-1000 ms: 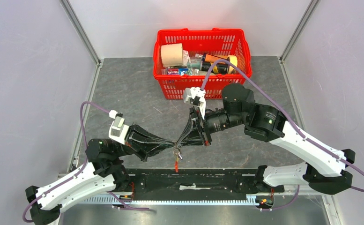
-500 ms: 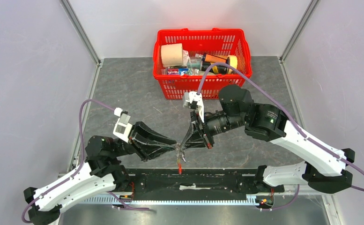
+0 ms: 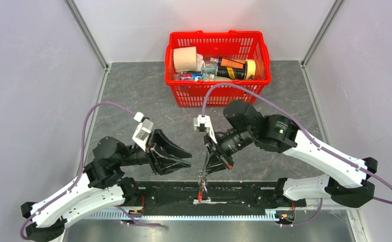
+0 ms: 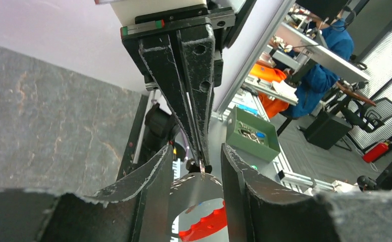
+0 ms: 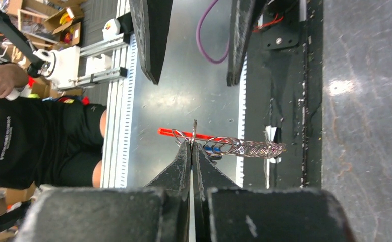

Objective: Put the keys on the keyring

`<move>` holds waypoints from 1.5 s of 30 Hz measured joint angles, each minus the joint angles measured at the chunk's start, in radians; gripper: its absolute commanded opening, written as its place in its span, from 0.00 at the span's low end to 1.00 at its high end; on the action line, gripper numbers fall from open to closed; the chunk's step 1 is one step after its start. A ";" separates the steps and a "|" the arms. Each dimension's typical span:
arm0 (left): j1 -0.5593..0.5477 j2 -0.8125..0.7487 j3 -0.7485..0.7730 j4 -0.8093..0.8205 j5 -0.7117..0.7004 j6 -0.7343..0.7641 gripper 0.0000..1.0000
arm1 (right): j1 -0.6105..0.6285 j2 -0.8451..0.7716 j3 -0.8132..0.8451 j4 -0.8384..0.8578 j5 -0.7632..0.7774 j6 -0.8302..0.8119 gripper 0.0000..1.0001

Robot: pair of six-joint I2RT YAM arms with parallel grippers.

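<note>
My right gripper (image 3: 203, 173) is shut on the keyring (image 3: 202, 182) above the table's near edge. The right wrist view shows its fingertips (image 5: 191, 143) pinching a thin wire ring. The silvery coil (image 5: 246, 147) stretches to the right, and the red strap (image 5: 181, 133) crosses behind it. A small blue key head (image 5: 213, 149) shows behind the coil, but the blades of the keys are too small to make out. My left gripper (image 3: 188, 159) stands open to the left, apart from the keyring and holding nothing. In the left wrist view its fingers (image 4: 148, 181) frame the right gripper's shut fingers (image 4: 186, 85).
A red basket (image 3: 218, 96) holding a paper roll, tape and bottles stands at the back centre. The black base rail (image 3: 244, 194) runs along the near edge under the keyring. A green box (image 4: 252, 133) sits off the table.
The left gripper let go of the keyring, opened and sank a little. The right gripper closed fully on the keyring and carried it right, toward the near edge.
</note>
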 measured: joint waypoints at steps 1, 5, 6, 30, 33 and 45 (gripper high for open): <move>0.000 0.008 0.003 -0.016 0.006 0.003 0.47 | 0.000 0.004 -0.010 -0.001 -0.011 0.000 0.00; 0.000 0.048 0.003 -0.085 0.053 0.005 0.47 | 0.000 0.024 -0.062 0.015 -0.060 0.013 0.00; 0.000 0.061 0.003 -0.103 0.064 0.005 0.47 | 0.000 0.028 -0.075 0.021 -0.069 0.017 0.00; 0.000 0.108 -0.003 -0.209 0.166 0.000 0.39 | 0.000 0.076 -0.101 0.101 -0.081 0.049 0.00; 0.000 0.121 -0.006 -0.209 0.170 0.000 0.34 | 0.000 0.076 -0.101 0.102 -0.080 0.049 0.00; 0.000 0.119 -0.009 -0.208 0.187 -0.011 0.25 | 0.000 0.076 -0.101 0.103 -0.070 0.049 0.00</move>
